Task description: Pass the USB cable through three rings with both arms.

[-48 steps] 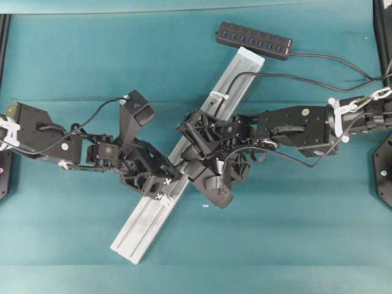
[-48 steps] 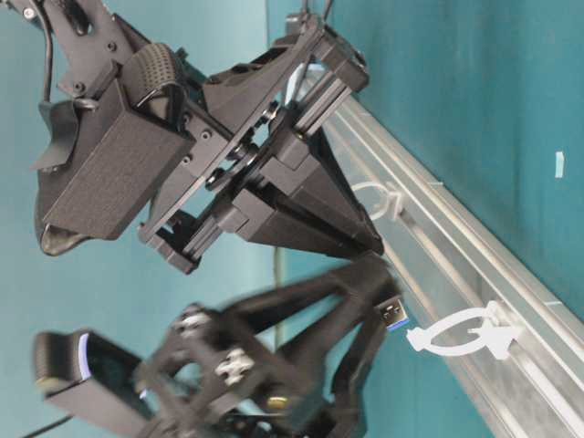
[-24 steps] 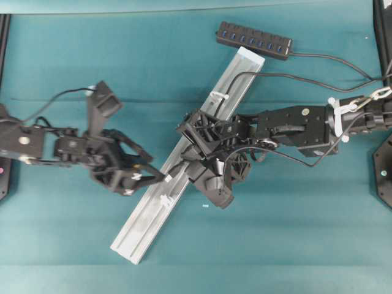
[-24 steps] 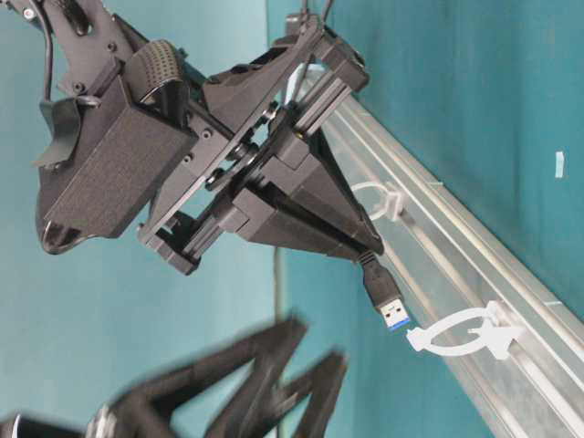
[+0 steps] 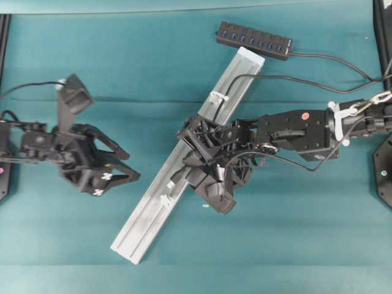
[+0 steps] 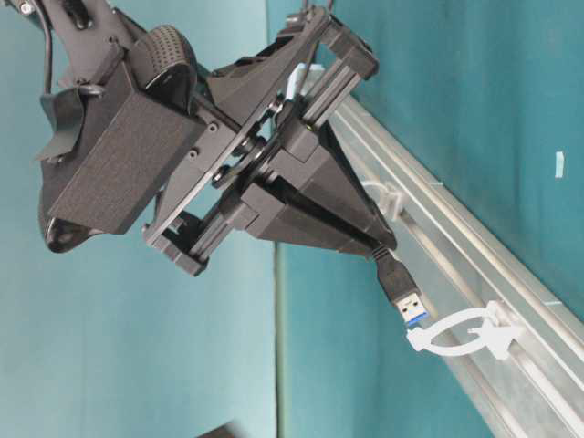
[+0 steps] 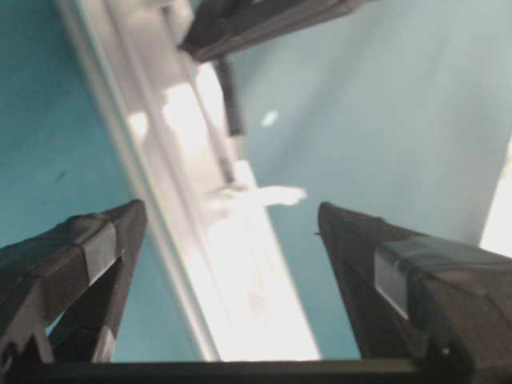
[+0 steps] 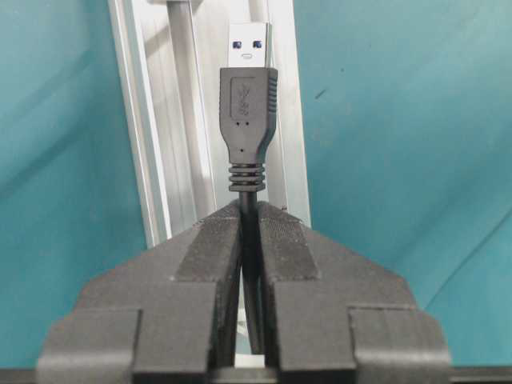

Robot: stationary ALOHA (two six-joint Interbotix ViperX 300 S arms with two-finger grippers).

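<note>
surface (image 5: 184,49): teal, one.
rail (image 5: 147,220): one, diagonal; middle hidden under the right arm.
right gripper (image 8: 250,224): jaws clamped on USB cable (image 8: 249,120) just behind the plug, over the rail.
left gripper (image 5: 125,165): jaws wide apart, off the rail.
rings: two visible overhead (image 5: 218,96) (image 5: 165,200); third hidden.

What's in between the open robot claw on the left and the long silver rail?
Only bare teal table. The overhead view shows the open left gripper apart from the silver aluminium rail, nothing between them.
</note>
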